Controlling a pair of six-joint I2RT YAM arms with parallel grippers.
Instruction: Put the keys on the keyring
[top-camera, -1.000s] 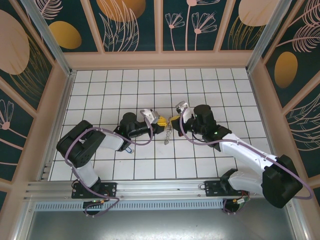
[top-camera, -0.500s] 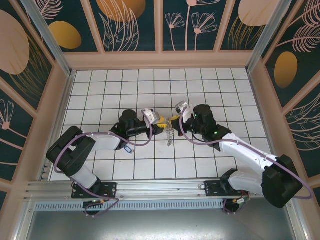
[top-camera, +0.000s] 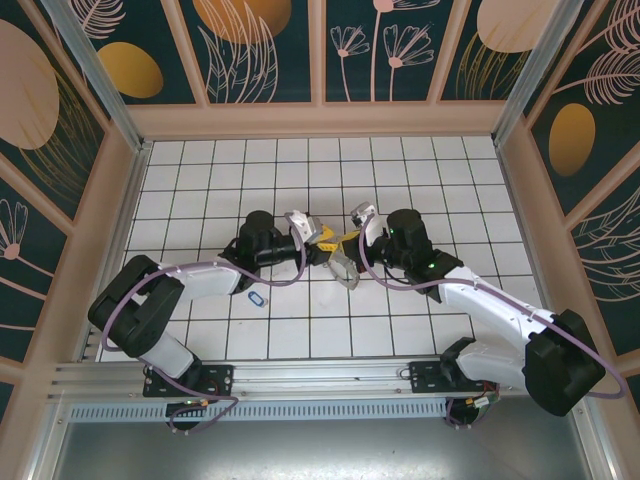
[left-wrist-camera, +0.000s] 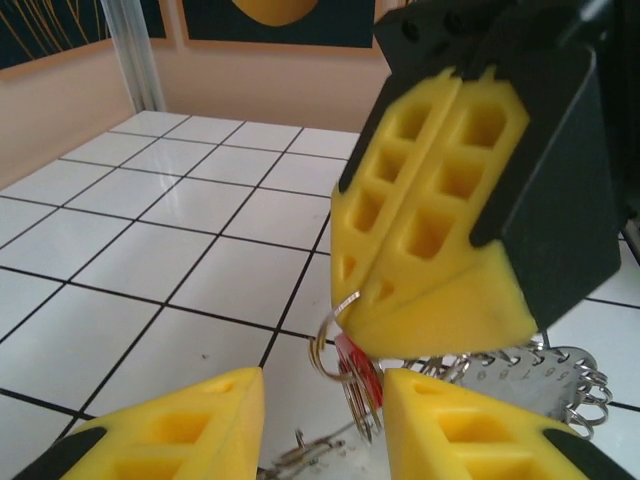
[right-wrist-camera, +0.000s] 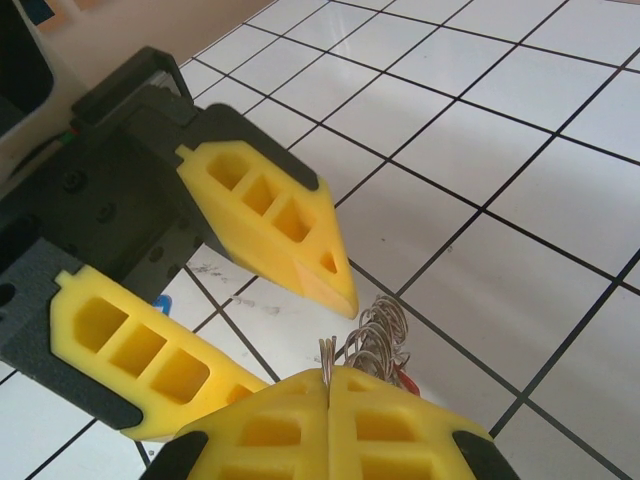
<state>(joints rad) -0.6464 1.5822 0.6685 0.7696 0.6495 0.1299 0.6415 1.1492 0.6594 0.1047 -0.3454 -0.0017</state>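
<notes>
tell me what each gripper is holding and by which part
The right gripper is shut on the keyring, pinching a thin wire loop at its top between the fingertips. The left gripper is open, holding nothing.

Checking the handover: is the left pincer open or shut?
Open: the left pincer shows its yellow foam fingers apart, tile between.

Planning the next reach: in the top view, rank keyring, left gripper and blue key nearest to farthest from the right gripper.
1. keyring: held in the right gripper's shut fingers.
2. left gripper: just to its left, open.
3. blue key: lying alone, farthest left.
</notes>
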